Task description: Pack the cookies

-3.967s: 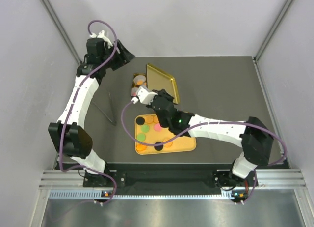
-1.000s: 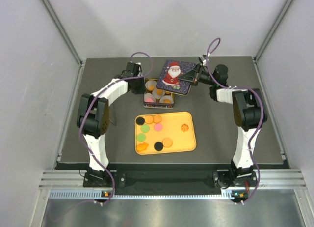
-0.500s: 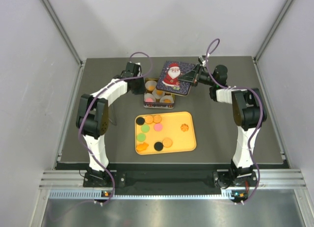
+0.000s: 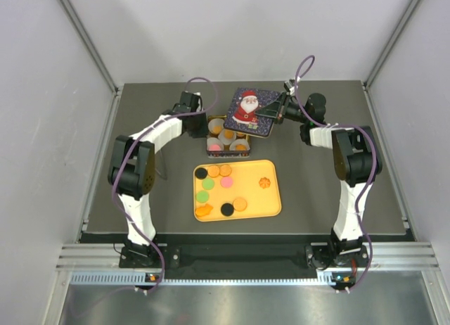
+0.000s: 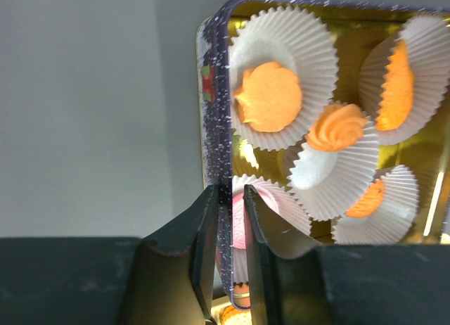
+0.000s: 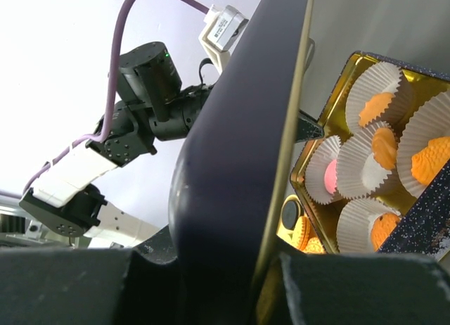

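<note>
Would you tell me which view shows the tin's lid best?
The top view: the lid faces the camera, Santa plain, in the right gripper. The right wrist sees it edge-on, dark; the left wrist shows no clear lid.

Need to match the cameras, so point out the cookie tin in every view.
Top external: tin at centre, beyond the yellow tray.
Left wrist: tin fills the right half, wall between the jaws of the left gripper.
Right wrist: tin at right, behind the lid.
Shared landmark: the pink cookie inside the tin.
</note>
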Tool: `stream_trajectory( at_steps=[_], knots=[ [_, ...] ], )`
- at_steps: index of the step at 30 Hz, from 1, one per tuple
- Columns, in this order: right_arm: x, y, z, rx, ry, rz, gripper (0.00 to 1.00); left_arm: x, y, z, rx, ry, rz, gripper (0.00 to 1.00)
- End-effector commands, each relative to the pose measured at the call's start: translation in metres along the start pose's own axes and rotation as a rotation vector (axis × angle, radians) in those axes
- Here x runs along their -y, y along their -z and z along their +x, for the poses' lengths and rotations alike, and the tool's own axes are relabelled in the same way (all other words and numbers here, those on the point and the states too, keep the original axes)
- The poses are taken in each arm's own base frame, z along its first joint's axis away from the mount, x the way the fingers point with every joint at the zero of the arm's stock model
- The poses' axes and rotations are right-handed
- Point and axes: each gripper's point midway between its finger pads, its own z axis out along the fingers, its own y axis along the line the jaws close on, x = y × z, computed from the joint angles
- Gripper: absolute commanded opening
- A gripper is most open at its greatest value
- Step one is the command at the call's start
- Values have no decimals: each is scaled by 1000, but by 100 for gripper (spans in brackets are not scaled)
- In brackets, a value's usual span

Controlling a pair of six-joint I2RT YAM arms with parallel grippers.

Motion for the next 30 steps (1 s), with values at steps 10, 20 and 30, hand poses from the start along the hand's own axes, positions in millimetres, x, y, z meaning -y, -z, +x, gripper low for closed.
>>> stream_trajectory(
  at_steps=[10,20,30],
  knots=[
    [-15,-2,-6,-10,92,-62,1,20,35,-45,149,1,65,32],
    [-10,-13,-4,-37,78,-54,1,0,55,-66,187,86,38,36],
    [4,-50,16,-124,75,-7,2,-2,87,-83,254,161,94,58]
  ],
)
